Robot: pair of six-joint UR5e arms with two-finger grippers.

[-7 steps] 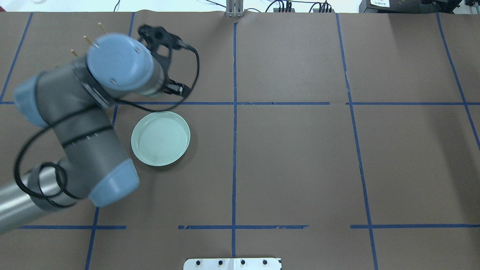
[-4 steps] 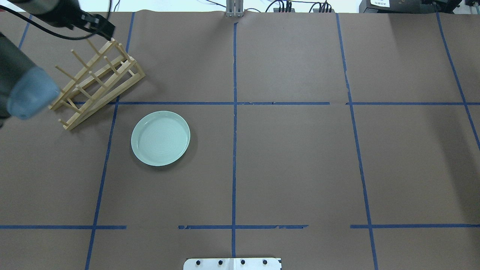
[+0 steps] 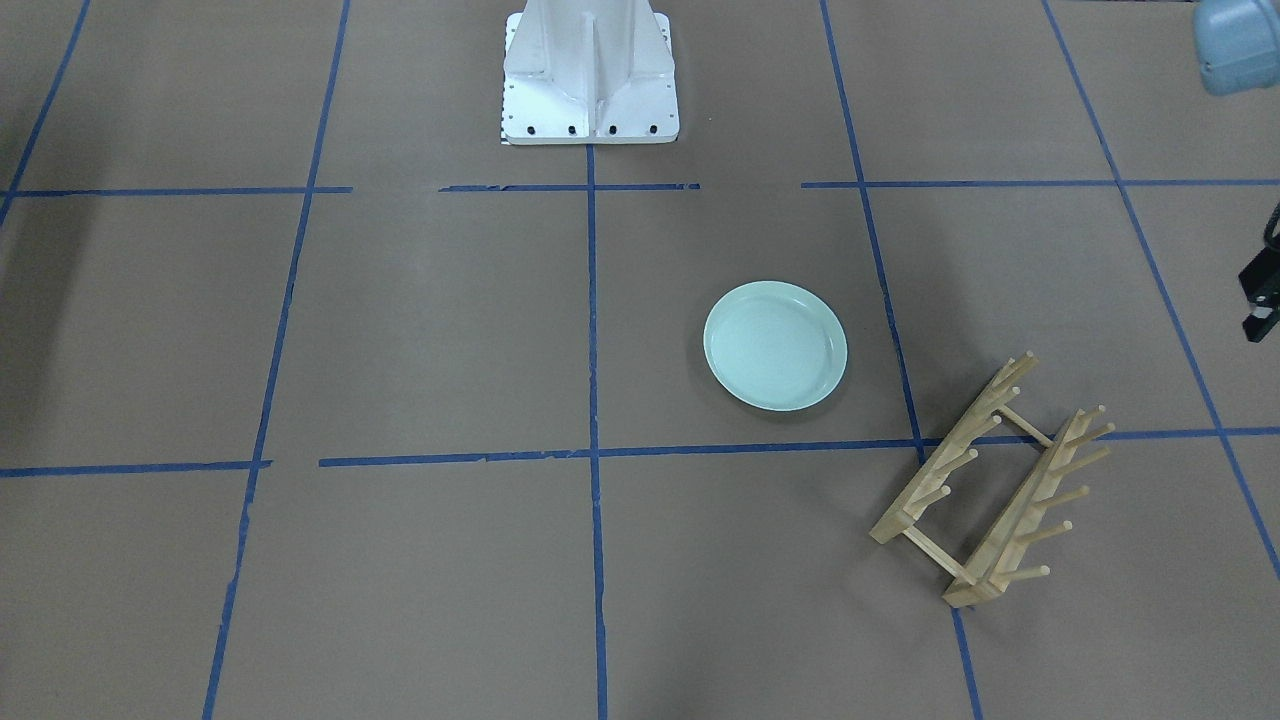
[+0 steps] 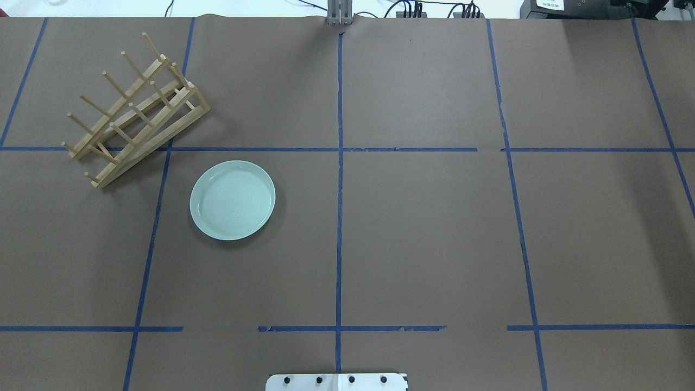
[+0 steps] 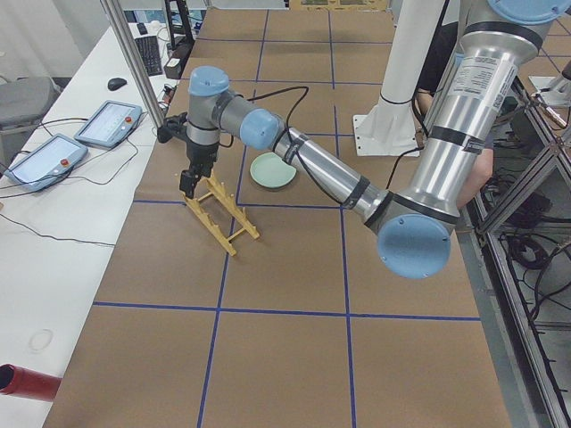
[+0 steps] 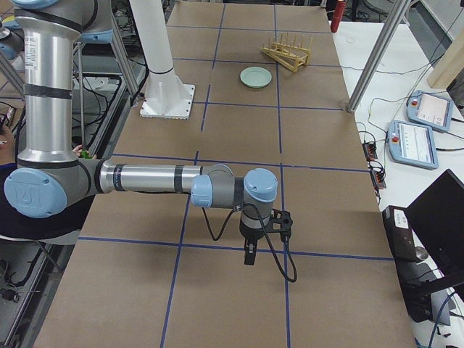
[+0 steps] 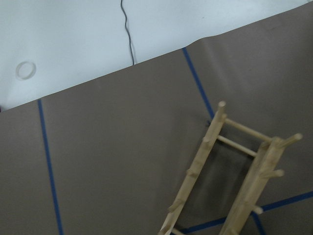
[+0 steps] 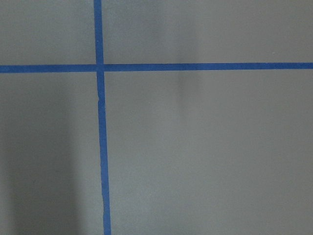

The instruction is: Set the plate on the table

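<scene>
The round, glossy, pale mint-green plate (image 4: 232, 200) lies flat and right side up on the brown paper-covered counter (image 4: 423, 233) with its blue tape grid. It sits inside one square, near but apart from the light wooden peg rack (image 4: 136, 117). The left tool (image 5: 189, 183) hangs over the rack's end farther from the robot's base and the right tool (image 6: 249, 255) points down over a tape line well apart from the plate; I cannot tell whether either tool's jaws are spread or closed.
</scene>
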